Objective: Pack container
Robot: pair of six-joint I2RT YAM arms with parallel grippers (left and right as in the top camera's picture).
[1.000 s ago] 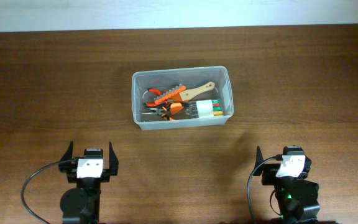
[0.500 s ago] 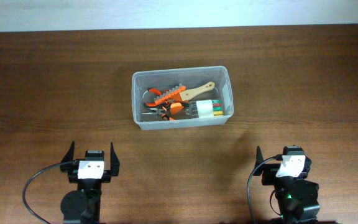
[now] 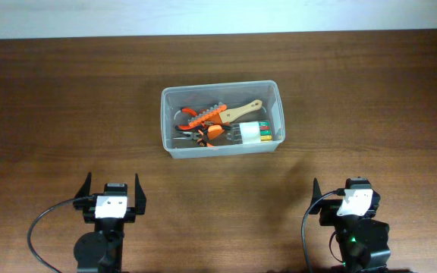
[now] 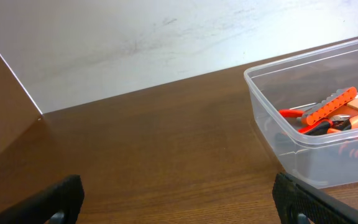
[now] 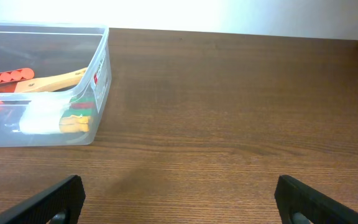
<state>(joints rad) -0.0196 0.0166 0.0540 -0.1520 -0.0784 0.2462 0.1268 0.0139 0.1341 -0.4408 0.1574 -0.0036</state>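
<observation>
The left tool [image 3: 111, 184] is sitting low in the overhead view, left of centre. Its two dark fingers are spreading wide with nothing between them, so it is released. The right tool [image 5: 178, 200] is gaping the same way, empty. In its own wrist view only the finger ends are poking in at the bottom corners. From overhead just one of its fingers is showing clearly, the other getting lost against the arm's body. The left wrist view is likewise cutting its fingers down to dark stubs at the lower corners. A black cable [image 3: 30, 231] is looping out at the lower left.

Both tools are hanging well apart from the container [image 3: 164, 121], which is resting on the desk [image 3: 370, 91] just above the centre of the overhead frame. The right edge of the left wrist view and the left edge of the right wrist view are each cutting it off.

Inside, things are lying heaped:
- an orange toothed strip [image 3: 207, 115]
- a wooden handle [image 3: 243, 111] angling up to the right
- orange-and-dark pliers [image 3: 202, 135], hard to sort out
- a whitish bundle [image 3: 243, 134] with green, red and yellow ends

The tub's cloudy side is blurring the lower ones. A white wall [image 3: 203, 15] is running along the top edge.
</observation>
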